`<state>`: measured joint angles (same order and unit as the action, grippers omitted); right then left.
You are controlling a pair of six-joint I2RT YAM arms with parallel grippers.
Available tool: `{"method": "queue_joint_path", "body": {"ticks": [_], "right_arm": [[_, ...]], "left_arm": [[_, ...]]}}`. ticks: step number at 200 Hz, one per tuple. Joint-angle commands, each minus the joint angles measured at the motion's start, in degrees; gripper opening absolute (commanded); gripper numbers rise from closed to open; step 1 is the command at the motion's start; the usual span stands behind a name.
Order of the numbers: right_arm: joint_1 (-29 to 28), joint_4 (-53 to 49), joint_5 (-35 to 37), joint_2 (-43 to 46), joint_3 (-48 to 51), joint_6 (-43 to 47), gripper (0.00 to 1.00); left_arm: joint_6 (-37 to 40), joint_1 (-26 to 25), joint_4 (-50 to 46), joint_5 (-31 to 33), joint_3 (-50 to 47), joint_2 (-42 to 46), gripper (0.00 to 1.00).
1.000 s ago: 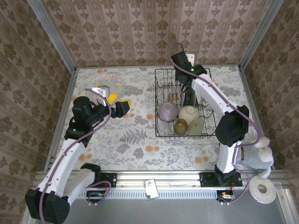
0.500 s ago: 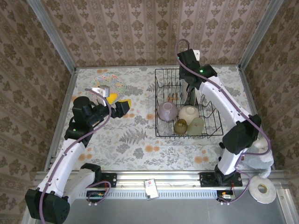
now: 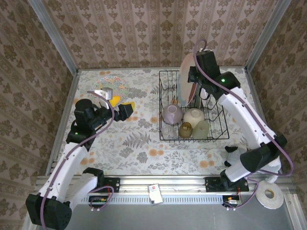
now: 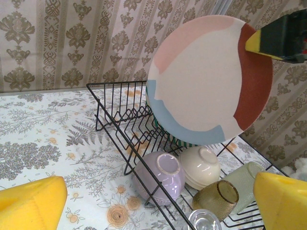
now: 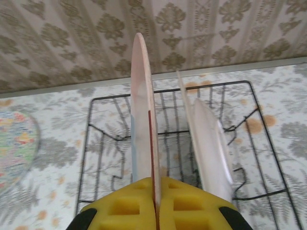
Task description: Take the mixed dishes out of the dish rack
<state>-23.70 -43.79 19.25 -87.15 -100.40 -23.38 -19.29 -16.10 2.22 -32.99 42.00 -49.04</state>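
Plate [image 3: 186,80] hangs upright above the dish rack [image 3: 165,138], rim clamped in my right pincer [image 5: 154,201], while my left pincer [image 3: 125,110] gapes open over the worktop [image 3: 144,143] alongside.

The right jaws have lifted the pink-blue-red plate [image 3: 186,79] up out of the dish rack [image 3: 160,103].

The plate [image 4: 209,79] looks like smooth glazed ceramic with a soft sheen. The rack [image 4: 128,125] is thin black coated wire. The amber cup [image 4: 214,197] is translucent glass; the lavender bowl [image 4: 160,175] is glossy.
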Motion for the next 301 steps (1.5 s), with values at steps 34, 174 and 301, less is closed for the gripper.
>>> {"method": "queue_joint_path", "body": {"ticks": [34,174,301], "right_arm": [[9.2,10.9,-27.2,9.3,8.4,-7.6,0.00],[22.6,48.6,-66.1,17.6,38.9,-33.7,0.00],[22.6,55.7,-69.5,17.5,43.1,-38.0,0.00]], "left_arm": [[-3.7,1.3,4.3,-2.8,-0.9,-1.8,1.00],[-32.8,3.4,32.1,-21.2,3.6,-24.0,1.00],[-55.3,-1.3,57.8,-27.1,8.0,-39.5,0.75]]}}
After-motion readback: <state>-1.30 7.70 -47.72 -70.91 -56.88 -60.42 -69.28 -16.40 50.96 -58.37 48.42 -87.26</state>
